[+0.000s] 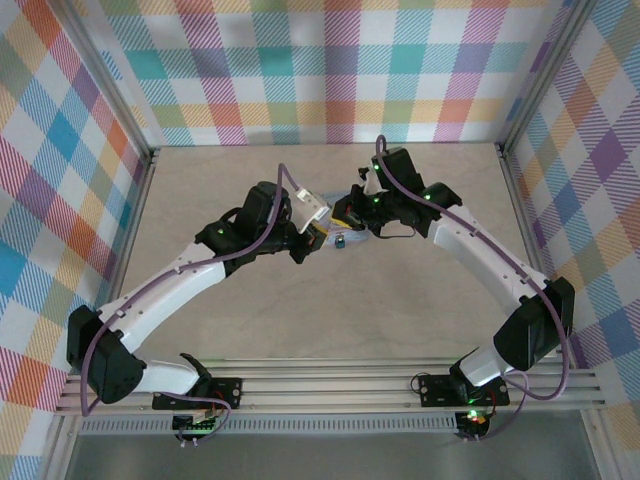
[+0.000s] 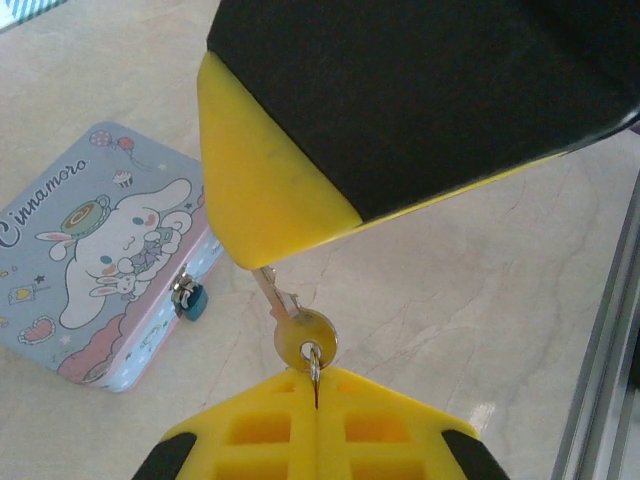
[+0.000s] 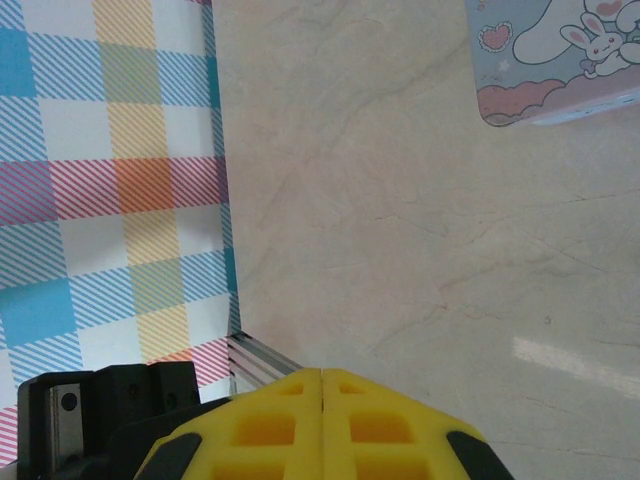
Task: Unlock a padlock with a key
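Left arm [image 1: 180,280] bent inward, its fingers [image 2: 262,430] pinching key [image 2: 303,338], padlock [image 2: 190,297] on tin [image 2: 90,250]

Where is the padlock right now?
In the left wrist view, the padlock sits left of centre against the side of the cartoon tin, left of the key held by the left hand.

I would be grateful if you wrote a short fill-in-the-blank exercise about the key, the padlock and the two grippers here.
1. The left gripper is shut on the ring of the ___.
2. The padlock hanging at the clasp of the tin has a ___ body.
3. The right gripper has its jaws ___, not open.
Missing words: key; blue; shut.
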Controlling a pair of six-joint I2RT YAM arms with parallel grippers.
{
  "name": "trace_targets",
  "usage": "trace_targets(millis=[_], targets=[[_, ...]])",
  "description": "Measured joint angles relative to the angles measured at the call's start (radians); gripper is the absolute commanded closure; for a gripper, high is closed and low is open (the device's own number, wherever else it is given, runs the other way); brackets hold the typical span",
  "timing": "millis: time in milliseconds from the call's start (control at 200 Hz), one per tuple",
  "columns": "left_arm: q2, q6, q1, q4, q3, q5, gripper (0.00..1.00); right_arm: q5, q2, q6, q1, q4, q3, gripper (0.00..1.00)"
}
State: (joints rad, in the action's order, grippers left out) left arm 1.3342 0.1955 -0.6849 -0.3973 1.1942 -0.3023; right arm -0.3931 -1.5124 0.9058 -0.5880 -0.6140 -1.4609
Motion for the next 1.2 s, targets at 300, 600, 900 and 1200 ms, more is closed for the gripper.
trace_targets(millis=[300,600,900,1200], targets=[[-0.033,0.0,0.0,0.037,-0.029,0.0,1.0,-0.008,0.005,0.021,-0.001,0.02,0.017,0.74],[-0.056,0.0,0.0,0.045,-0.045,-0.003,1.0,-0.042,0.009,0.048,-0.001,0.061,0.048,0.69],[-0.056,-0.059,0.021,0.034,-0.045,-0.031,1.0,-0.056,0.069,0.072,0.027,0.153,0.174,0.7],[-0.052,-0.249,0.122,-0.037,0.024,-0.109,1.0,-0.056,0.174,-0.064,0.048,0.272,0.264,0.59]])
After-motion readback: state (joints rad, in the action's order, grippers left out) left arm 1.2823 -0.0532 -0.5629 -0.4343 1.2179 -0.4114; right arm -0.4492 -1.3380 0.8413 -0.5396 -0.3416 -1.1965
